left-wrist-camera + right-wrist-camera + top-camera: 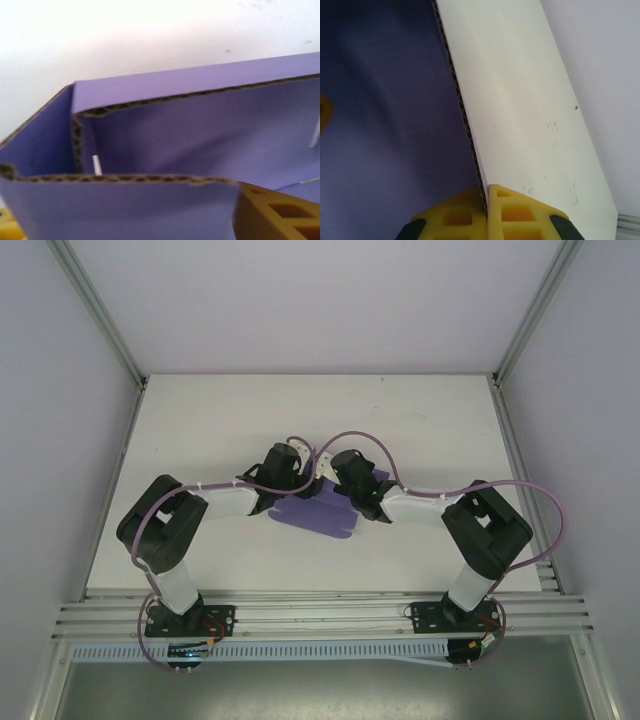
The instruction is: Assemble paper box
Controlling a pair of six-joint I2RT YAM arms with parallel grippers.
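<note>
White counter (420, 430) carries the purple paper box (318, 515) at its middle between both arms, right claw (486, 200) pinched shut on a raised box wall's edge, left claw (137, 220) spread open around the box's left end.

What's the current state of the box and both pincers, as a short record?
paper box: purple, partly folded, walls raised, mid-table, between the arms
left pincer: open, fingers wide apart, at a raised corner of the box
right pincer: shut on the edge of one box wall
gripped wall: purple on both faces
</note>
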